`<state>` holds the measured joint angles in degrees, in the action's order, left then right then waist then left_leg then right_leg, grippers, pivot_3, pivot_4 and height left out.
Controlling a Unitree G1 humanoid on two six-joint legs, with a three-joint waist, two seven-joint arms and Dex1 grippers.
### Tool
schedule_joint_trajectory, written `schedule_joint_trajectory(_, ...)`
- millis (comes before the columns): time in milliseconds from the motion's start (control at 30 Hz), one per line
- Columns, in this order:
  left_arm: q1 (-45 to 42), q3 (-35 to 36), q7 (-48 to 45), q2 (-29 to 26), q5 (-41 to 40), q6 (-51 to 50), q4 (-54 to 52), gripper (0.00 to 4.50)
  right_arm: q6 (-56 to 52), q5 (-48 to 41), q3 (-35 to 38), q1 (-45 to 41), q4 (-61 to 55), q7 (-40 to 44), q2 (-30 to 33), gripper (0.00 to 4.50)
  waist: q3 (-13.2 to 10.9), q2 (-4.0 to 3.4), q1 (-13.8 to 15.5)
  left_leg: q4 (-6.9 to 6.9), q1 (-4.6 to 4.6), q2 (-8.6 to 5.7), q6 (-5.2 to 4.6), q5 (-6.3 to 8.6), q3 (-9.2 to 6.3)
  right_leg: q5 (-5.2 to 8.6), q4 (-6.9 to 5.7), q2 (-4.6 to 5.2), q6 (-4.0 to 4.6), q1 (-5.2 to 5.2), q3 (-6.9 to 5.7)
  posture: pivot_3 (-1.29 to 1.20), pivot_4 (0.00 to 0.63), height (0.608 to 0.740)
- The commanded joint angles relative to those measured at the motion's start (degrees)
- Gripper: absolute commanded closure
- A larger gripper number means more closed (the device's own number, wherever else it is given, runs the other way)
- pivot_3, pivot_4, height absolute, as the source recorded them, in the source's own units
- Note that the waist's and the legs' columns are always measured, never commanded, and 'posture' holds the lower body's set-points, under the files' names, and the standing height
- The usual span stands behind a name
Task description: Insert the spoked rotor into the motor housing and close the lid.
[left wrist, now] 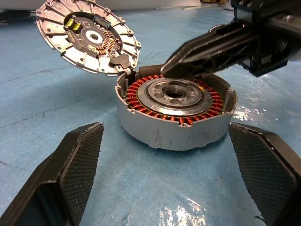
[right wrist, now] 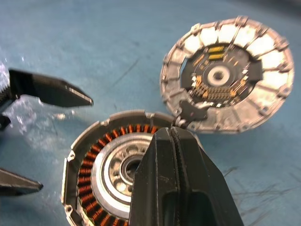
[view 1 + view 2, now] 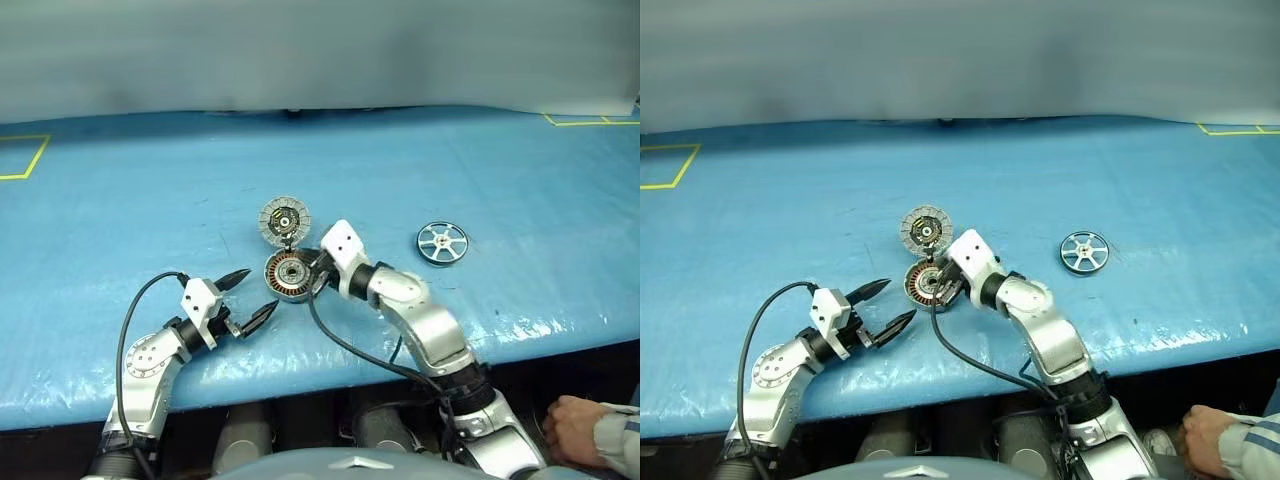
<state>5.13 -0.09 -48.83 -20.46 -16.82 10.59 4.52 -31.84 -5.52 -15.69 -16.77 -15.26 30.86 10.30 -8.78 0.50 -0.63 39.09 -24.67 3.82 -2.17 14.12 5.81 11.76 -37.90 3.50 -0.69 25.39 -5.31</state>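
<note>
The motor housing sits open on the blue table, showing its copper winding ring and silver central bearing. Its lid stands tilted up on the hinge at the far side, with the toothed inner face showing. The spoked rotor lies flat on the table, well to the right of the housing. My right gripper is shut and empty, its tip hovering over the housing's right rim. My left gripper stands open just left of the housing, its fingers pointing toward it without touching.
A person's hand rests below the table's front edge at the right. A black cable hangs from my right wrist across the table front. Yellow tape marks lie at the far left and far right.
</note>
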Motion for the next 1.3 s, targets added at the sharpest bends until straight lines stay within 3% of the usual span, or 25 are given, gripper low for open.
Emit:
schedule_joint_trajectory(33, -0.1, 0.5, -0.5, -0.4, -0.8, 1.5, -1.1, 0.00, -1.8, -1.5, 5.6, 1.6, -6.6, -1.2, 3.2, 4.46, 0.0, 0.00, 0.0, 0.00, 0.01, 0.00, 0.00, 0.00, 0.00, 0.00, 0.01, 0.00, 0.00, -0.01, 0.00, 0.00, 0.150, 0.740)
schedule_joint_trajectory(267, -1.2, 0.2, -0.7, -0.5, -0.5, 1.6, -0.6, 0.00, -4.0, 4.3, 12.3, 6.3, -6.0, -3.7, 16.8, 4.46, 0.0, 0.00, 0.1, 0.02, 0.00, -0.05, -0.02, 0.01, 0.01, 0.15, 0.04, 0.05, 0.25, -0.02, -0.01, 0.00, 0.150, 0.740)
schedule_joint_trajectory(433, -1.7, -0.1, -0.9, -0.3, -0.3, 1.7, 0.1, 0.00, -4.2, 6.4, 16.1, 7.6, -1.8, -6.7, 20.8, 2.96, 0.0, 0.01, -0.1, 0.01, 0.02, -0.19, -0.02, 0.01, 0.03, 0.13, 0.03, 0.00, 0.22, -0.01, 0.00, 0.00, 0.150, 0.740)
schedule_joint_trajectory(667, -1.8, -0.1, -0.8, -0.3, -0.2, 1.7, 0.4, 0.00, -3.8, 7.8, 17.9, 7.2, 2.9, -7.6, 23.5, 2.96, 0.0, 0.01, 0.0, -0.01, 0.01, -0.21, -0.02, 0.01, 0.02, 0.04, 0.05, 0.01, 0.05, -0.01, 0.02, 0.00, 0.150, 0.740)
schedule_joint_trajectory(1300, -1.9, -0.3, -0.3, -0.4, 0.4, 2.0, 1.0, 0.00, -5.0, 5.9, 19.3, 7.8, 1.5, -8.8, 22.1, 2.96, 0.0, 0.01, 0.0, 0.00, 0.01, -0.20, -0.03, 0.01, 0.02, 0.00, 0.05, 0.01, -0.02, -0.02, 0.04, 0.00, 0.150, 0.740)
